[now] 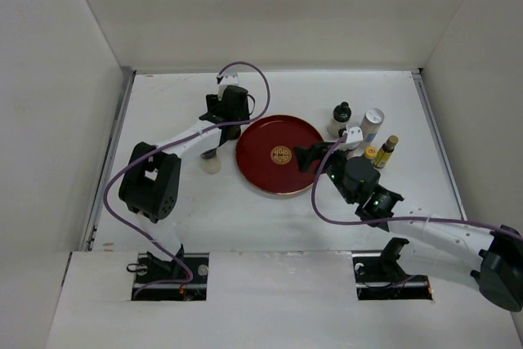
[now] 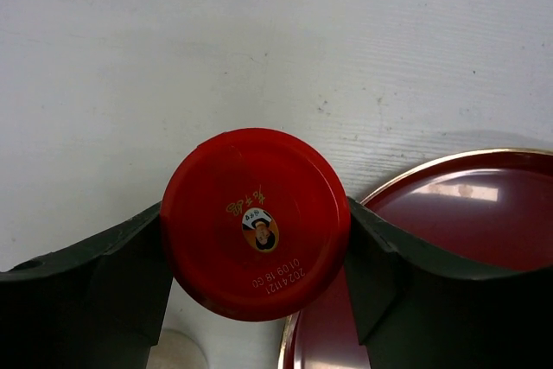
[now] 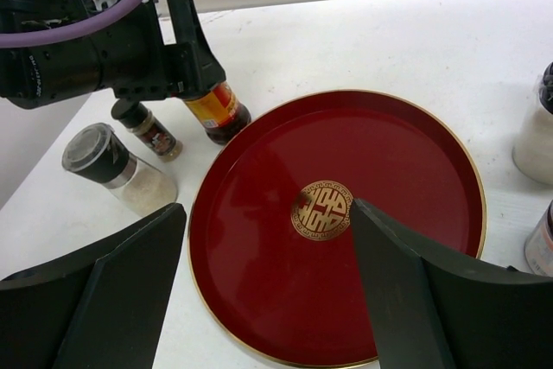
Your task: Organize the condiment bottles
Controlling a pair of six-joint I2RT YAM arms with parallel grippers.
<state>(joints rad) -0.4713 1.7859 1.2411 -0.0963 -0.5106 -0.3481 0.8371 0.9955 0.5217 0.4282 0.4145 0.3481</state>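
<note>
My left gripper is shut on the red cap of a condiment jar, one finger pressed against each side. The right wrist view shows this jar, dark inside with a yellow and red label, upright on the table just outside the left rim of the red tray. In the top view the left gripper is at the tray's left edge. Over the tray's right part hangs my right gripper, its fingers wide apart with only the tray's gold emblem between them.
A small black-capped spice bottle and a clear-lidded shaker stand left of the tray. Right of the tray are a black-capped bottle, a blue-labelled shaker and a yellow-capped bottle.
</note>
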